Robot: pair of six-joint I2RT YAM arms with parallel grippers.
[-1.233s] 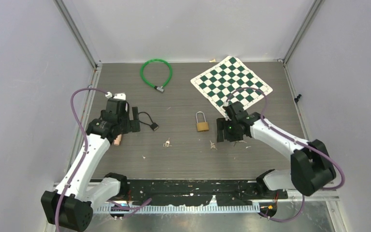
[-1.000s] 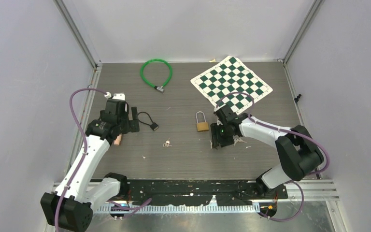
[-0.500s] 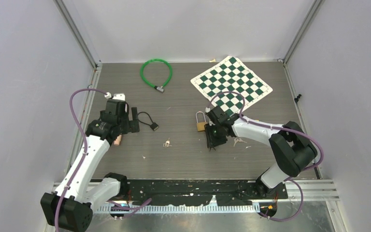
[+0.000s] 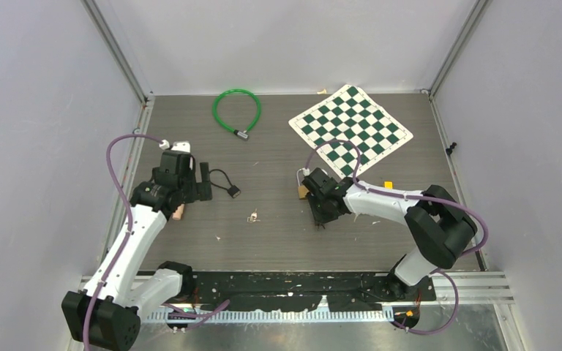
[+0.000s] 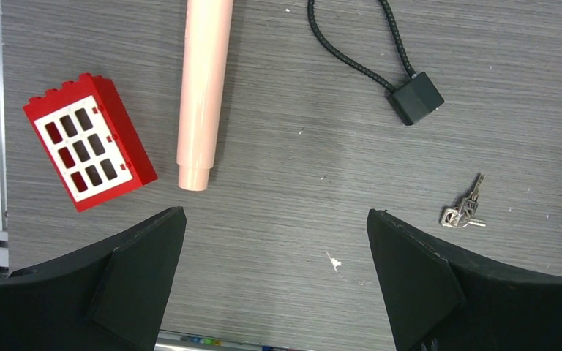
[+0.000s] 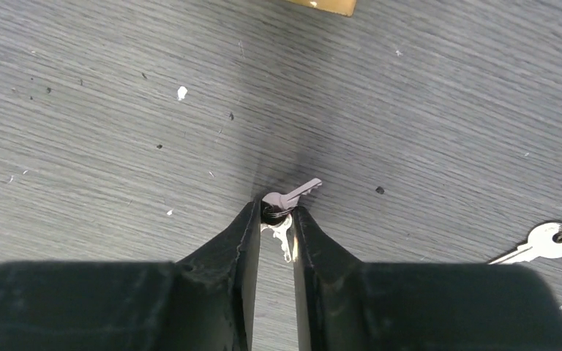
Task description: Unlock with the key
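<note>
The brass padlock (image 4: 304,191) lies mid-table, partly hidden behind my right arm; only its edge (image 6: 322,4) shows at the top of the right wrist view. Just in front of it, my right gripper (image 4: 320,218) points down at the table. Its fingers (image 6: 278,212) stand narrow, pressed on a small silver key (image 6: 293,195) on a ring, with the blade sticking out to the right. My left gripper (image 5: 274,241) hangs wide open over bare table at the left, holding nothing. A second bunch of keys (image 5: 465,212) lies to its right.
Another key (image 6: 538,241) on a ring lies right of the right fingers. A red window brick (image 5: 88,150), a pink cylinder (image 5: 203,88) and a black cable lock (image 5: 416,99) lie by the left gripper. At the back are a green cable lock (image 4: 236,110) and a chessboard mat (image 4: 350,126).
My right arm has swung left, up to the padlock, and its jaws have narrowed onto the key. The left arm has not moved.
</note>
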